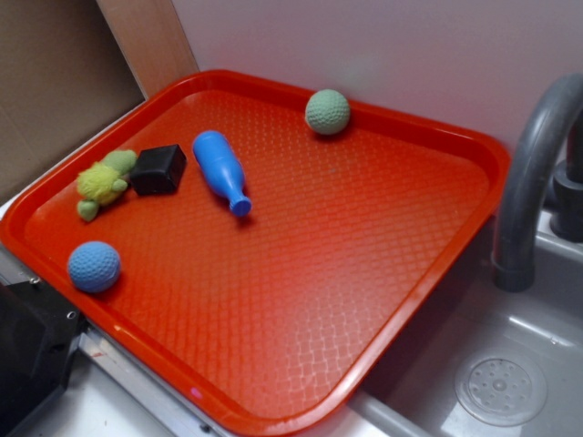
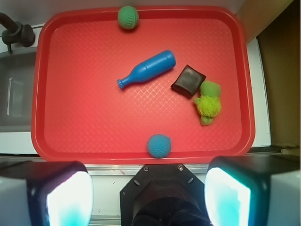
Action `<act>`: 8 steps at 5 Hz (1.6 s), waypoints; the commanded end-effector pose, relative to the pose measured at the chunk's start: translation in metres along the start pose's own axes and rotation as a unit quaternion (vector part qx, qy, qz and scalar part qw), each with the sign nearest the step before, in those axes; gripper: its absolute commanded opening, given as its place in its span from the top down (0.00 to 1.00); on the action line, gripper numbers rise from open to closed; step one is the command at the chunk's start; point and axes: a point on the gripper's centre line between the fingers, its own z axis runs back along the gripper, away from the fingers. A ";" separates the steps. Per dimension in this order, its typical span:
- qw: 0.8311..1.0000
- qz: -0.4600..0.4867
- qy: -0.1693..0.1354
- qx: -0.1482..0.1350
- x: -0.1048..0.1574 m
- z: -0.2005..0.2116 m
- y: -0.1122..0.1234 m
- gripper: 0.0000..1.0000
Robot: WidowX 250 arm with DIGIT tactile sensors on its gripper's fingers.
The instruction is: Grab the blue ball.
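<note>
In the exterior view, going left to right, the blue ball (image 1: 94,266) sits by itself just inside the near-left rim of the red tray (image 1: 428,264), with bare tray floor to its right. Farther back lie a yellow-green plush toy (image 1: 103,183) touching a black block (image 1: 159,170), then a blue bottle on its side. A green ball (image 1: 327,112) rests against the far rim. The tray's right half is open floor. Beyond its right edge are a grey tap (image 1: 531,173) and sink (image 1: 492,382). In the wrist view the gripper (image 2: 148,200) hangs outside the near rim, jaws spread wide and holding nothing, the blue ball just ahead of them.
</note>
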 end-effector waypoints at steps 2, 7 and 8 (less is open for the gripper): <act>1.000 0.001 -0.002 0.010 0.008 -0.051 0.016 0.00; 0.993 -0.038 0.087 0.074 -0.022 -0.199 0.048 1.00; 0.993 -0.045 0.084 0.072 -0.026 -0.190 0.054 1.00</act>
